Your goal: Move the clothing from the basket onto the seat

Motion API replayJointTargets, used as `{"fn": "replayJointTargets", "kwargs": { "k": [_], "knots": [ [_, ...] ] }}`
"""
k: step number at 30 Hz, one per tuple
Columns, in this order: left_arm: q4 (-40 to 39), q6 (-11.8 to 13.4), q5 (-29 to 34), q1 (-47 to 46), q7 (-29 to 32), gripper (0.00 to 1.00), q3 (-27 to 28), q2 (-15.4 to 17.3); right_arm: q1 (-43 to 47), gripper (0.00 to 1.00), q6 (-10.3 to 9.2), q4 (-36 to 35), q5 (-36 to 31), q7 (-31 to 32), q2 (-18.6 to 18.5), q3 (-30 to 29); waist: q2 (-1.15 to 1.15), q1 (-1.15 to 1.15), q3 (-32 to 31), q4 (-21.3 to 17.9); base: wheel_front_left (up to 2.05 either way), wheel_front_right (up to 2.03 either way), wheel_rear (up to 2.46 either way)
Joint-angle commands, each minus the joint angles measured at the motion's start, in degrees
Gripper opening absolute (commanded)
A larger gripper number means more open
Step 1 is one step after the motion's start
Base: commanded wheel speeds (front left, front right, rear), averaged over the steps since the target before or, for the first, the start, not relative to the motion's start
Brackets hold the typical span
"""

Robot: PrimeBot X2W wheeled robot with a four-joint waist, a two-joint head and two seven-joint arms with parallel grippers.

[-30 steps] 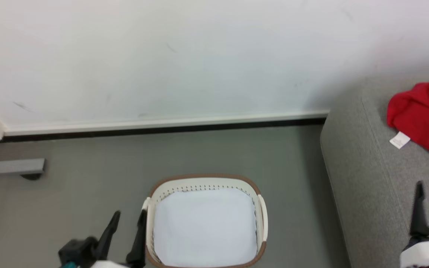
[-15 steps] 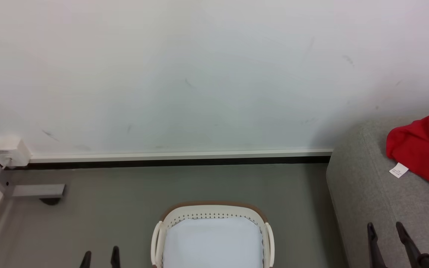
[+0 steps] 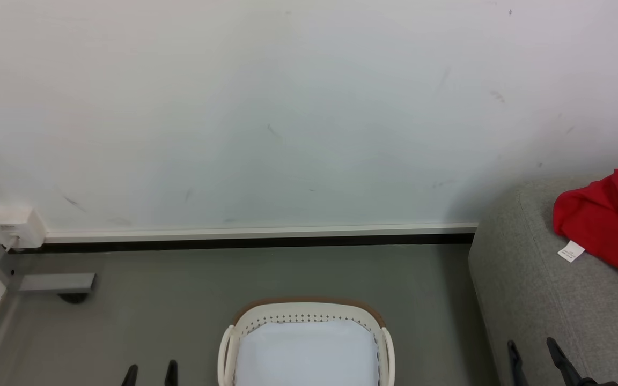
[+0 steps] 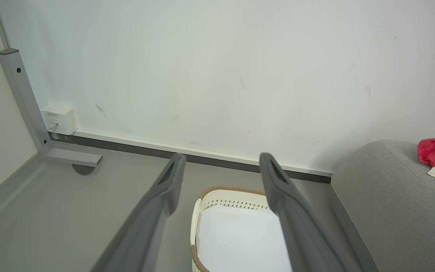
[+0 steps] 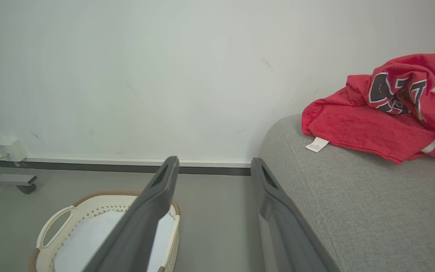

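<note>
One jersey (image 5: 368, 128) lies crumpled on the grey seat (image 5: 353, 204), well apart from the basket (image 3: 309, 310). Soft, light and floppy, it would best be pinched at a raised fold. The left gripper (image 4: 221, 162) and right gripper (image 5: 213, 164) hang with fingers apart, holding nothing.

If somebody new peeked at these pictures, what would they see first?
The bright red jersey, crumpled on the grey sofa at the right, jumps out first. Next comes the empty white basket on the floor near the wall.
</note>
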Motion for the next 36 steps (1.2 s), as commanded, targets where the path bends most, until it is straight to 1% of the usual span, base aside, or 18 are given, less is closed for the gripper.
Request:
{"fn": "replayJointTargets", "kwargs": {
  "k": [1, 5, 10, 32, 33, 36],
  "knots": [
    [0.08, -0.22, 0.95, 0.33, -0.01, 1.0, 0.2, 0.12, 0.31, 1.0, -0.13, 0.1, 0.39, -0.18, -0.17, 0.36, 0.0, 0.0, 0.02, 0.02, 0.0, 0.0, 0.0],
    [0.57, -0.64, 1.25, -0.09, -0.01, 1.0, 0.43, 0.05, -0.12, 1.0, -0.13, 0.02, 0.48, -0.19, -0.17, 0.98, 0.0, 0.0, 0.21, 0.2, 0.0, 0.0, 0.0],
    [0.93, -0.72, 0.16, -0.55, -0.01, 1.0, 0.12, 0.02, -0.25, 1.0, -0.13, -0.25, 0.95, -0.18, -0.17, 1.36, 0.0, 0.0, 0.48, 0.52, 0.0, 0.0, 0.0],
    [1.01, -0.01, -0.46, -0.5, -0.01, 1.0, -0.17, 0.01, -0.38, 1.0, -0.13, -0.42, 1.7, -0.18, -0.17, 1.98, 0.0, 0.0, 1.0, 0.81, 0.0, 0.0, 0.0],
    [0.94, -0.1, -0.31, -0.29, 0.01, 0.0, -0.33, -0.14, -0.11, 0.0, 0.0, -0.19, 1.37, 0.01, 0.0, 2.03, 0.0, 0.01, 1.01, 0.83, 0.0, 0.0, 0.0],
    [2.46, -0.12, -0.53, -0.08, 0.11, 0.0, -0.55, -0.42, 0.31, 0.0, 0.01, 1.12, 1.57, 0.22, 0.23, 2.1, 0.0, 0.0, 1.02, 0.83, 0.0, 0.0, 0.0]
  ]
}}
